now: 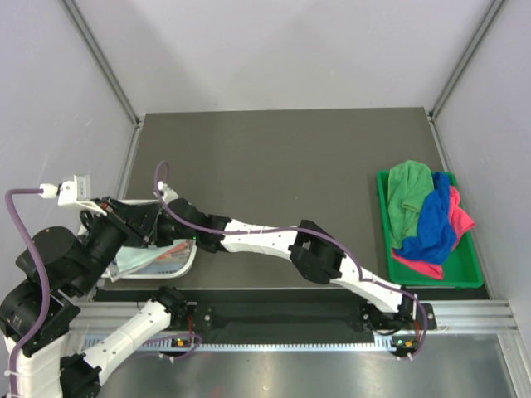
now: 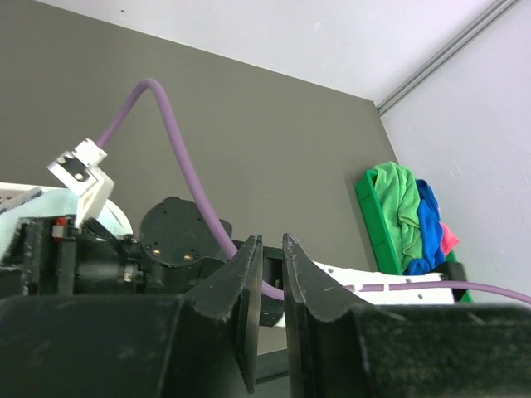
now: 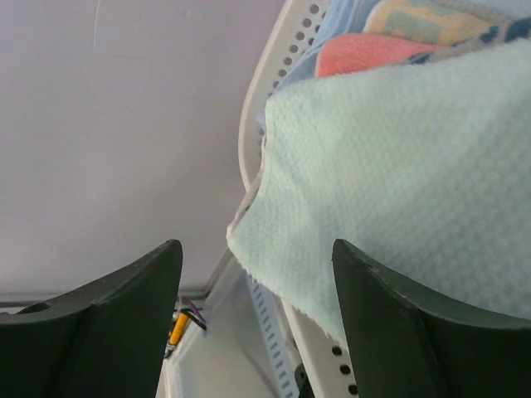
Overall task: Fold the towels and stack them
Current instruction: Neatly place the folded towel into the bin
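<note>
Your right gripper [image 3: 253, 249] is wide open. A corner of the pale mint towel [image 3: 398, 166] shows between its fingers, not pinched. That towel lies on top in the white mesh basket [image 3: 253, 124] and hangs over its rim, with a coral towel [image 3: 365, 54] behind it. On your left gripper [image 2: 270, 240] the fingers are almost together, with a thin gap and nothing in it. The green towel [image 1: 411, 191], blue towel [image 1: 431, 224] and pink towel [image 1: 460, 217] are heaped in the green bin [image 1: 452, 282], far right of the table.

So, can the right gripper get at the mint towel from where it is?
Probably yes: the right gripper is open right by the mint towel, which lies uppermost over the basket rim, nothing between them.
</note>
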